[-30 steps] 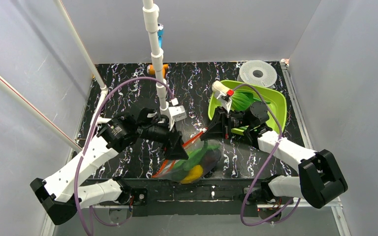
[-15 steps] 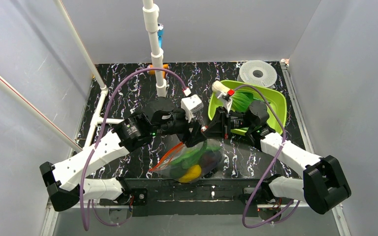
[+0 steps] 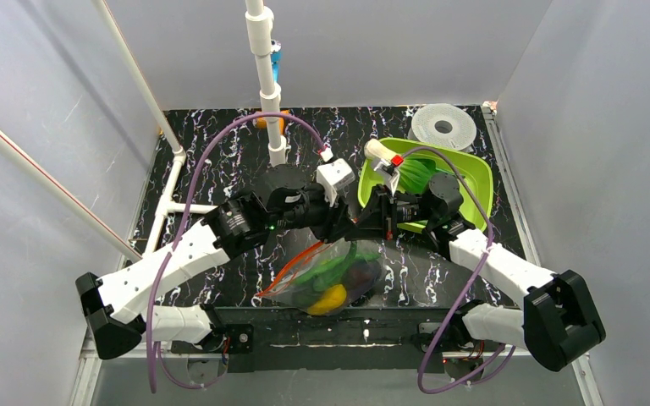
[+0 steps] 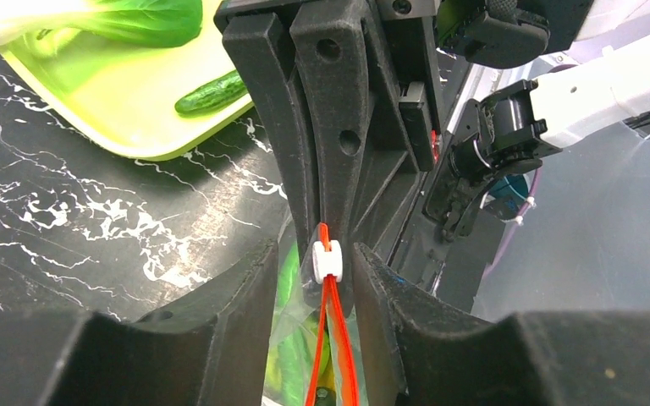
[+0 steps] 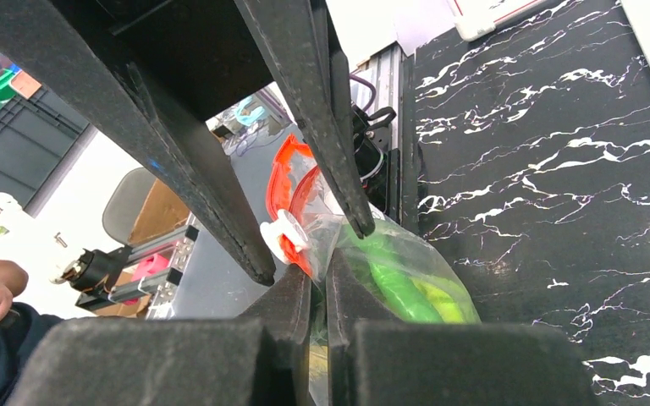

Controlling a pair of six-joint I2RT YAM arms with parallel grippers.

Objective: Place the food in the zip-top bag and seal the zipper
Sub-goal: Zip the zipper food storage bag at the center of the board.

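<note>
The clear zip-top bag point(image 3: 332, 275) hangs over the table's near edge with food inside: green pods point(image 3: 328, 269), a yellow piece point(image 3: 332, 298) and a dark plum point(image 3: 358, 275). My right gripper point(image 3: 362, 222) is shut on the bag's top corner point(image 5: 338, 241), the plastic pinched between its pads. The red-orange zipper point(image 4: 332, 338) runs down from a white slider point(image 4: 328, 260). My left gripper point(image 4: 315, 254) faces the right one, and its jaws stand either side of the slider, apart from it. Below the slider the zipper's two strips point(image 5: 286, 182) gape.
Behind the right arm, a lime-green tray point(image 3: 474, 182) holds a leafy vegetable point(image 3: 419, 173) and a green pod point(image 4: 212, 91). A white spool point(image 3: 443, 127) lies at the back right. A white pipe frame point(image 3: 267, 76) stands at the back centre and left.
My left gripper has moved up and to the right along the bag's mouth until it is beside the right gripper, and its jaws have narrowed around the slider. The right gripper has kept its hold.
</note>
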